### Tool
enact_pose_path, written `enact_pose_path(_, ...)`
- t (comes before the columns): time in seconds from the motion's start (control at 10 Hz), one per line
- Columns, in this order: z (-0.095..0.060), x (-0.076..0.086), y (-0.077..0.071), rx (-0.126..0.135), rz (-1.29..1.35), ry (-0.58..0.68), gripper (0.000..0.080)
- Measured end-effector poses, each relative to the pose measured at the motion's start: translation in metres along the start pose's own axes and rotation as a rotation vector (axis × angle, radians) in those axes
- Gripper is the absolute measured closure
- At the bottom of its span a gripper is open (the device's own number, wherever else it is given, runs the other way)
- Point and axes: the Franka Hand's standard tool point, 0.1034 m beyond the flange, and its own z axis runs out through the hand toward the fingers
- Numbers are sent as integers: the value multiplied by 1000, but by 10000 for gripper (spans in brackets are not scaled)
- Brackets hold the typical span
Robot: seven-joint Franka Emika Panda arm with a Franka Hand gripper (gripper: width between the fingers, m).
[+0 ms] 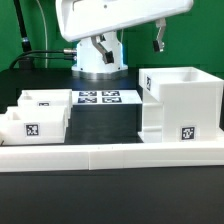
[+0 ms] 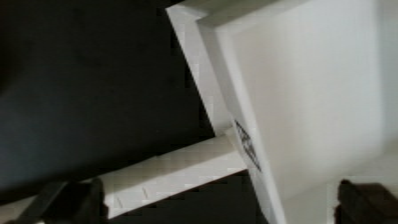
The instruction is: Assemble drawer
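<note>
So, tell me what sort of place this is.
Probably a robotics lab bench set up for assembly trials: a white robot arm base stands on a black table, a marker board lies there, and the white drawer housing and trays carry square tags.

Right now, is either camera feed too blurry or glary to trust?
Exterior view: fairly sharp, the tall white plastic cube-like housing shows its tag clearly, though the arm overhead is blown out. Wrist view: blurred, the housing nearly featureless white, its tag a smear.
</note>
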Motion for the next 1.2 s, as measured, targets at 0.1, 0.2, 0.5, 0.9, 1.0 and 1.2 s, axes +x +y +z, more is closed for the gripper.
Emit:
enact_pose_path(0.1,2,-4,15,-27,-76,-9,150)
enact_pose_path(0.2,4,-9,34,-62,-79,-17,150)
enact_pose_path(0.5,13,-22,72,-118,-29,-1,150)
enact_pose_path(0.9,16,-21,79,-124,-36,4,150)
enact_pose_path(1.0,16,-21,79,-124,-36,4,150)
enact_pose_path(1.2,21,-29,87,-124,-20,-43,150)
